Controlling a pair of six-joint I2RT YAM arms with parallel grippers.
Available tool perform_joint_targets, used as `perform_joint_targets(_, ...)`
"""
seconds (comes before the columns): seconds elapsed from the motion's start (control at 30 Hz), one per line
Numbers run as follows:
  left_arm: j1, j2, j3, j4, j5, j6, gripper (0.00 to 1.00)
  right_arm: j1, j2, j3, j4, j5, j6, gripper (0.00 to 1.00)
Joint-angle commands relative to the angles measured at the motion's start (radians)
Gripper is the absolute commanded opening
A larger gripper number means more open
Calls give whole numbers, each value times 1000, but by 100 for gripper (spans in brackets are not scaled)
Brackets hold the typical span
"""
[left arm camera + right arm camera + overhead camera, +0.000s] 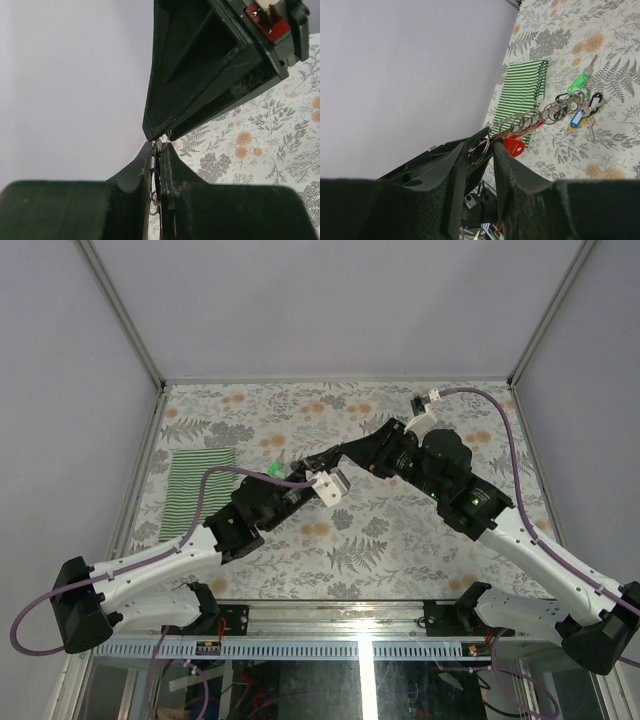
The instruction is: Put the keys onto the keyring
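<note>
The keyring is a chain of silvery rings (530,121) with a red tag (514,146). It runs from my grippers out to the keys (580,100), which carry green, black and blue tags. My left gripper (159,145) is shut on the near end of the ring chain (156,185). My right gripper (481,145) meets it tip to tip from the side. Its jaws stand apart, with one ring (481,150) and the left gripper's tip in the gap. In the top view the two grippers meet above mid-table, with the green tag (275,470) beside them.
A folded green-and-white striped cloth (197,490) lies at the left of the floral tablecloth (400,540), beneath the ring chain in the right wrist view (522,92). Grey walls close the table in on three sides.
</note>
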Motion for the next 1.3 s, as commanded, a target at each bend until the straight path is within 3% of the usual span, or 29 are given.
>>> perform_joint_targets(0.0,-1,-19,23,91,17,4,0,3,13,5,78,-17,14,32)
perform_joint_targets(0.2,-3,-20,22,91,23,6,0,3,21,6,87,-27,17,23)
perform_joint_targets(0.47,-3,-27,17,86,24,4,1,4,15,8,74,-21,5,0)
perform_joint_targets(0.8,-3,-106,21,21,93,-118,30,3,-43,12,111,-17,-168,0)
perform_joint_targets(1.0,-3,-183,25,-43,168,-236,35,4,-77,20,127,-56,-305,0)
perform_joint_targets(1.27,-4,-274,43,-90,232,-407,37,3,-131,-1,174,-250,-565,0)
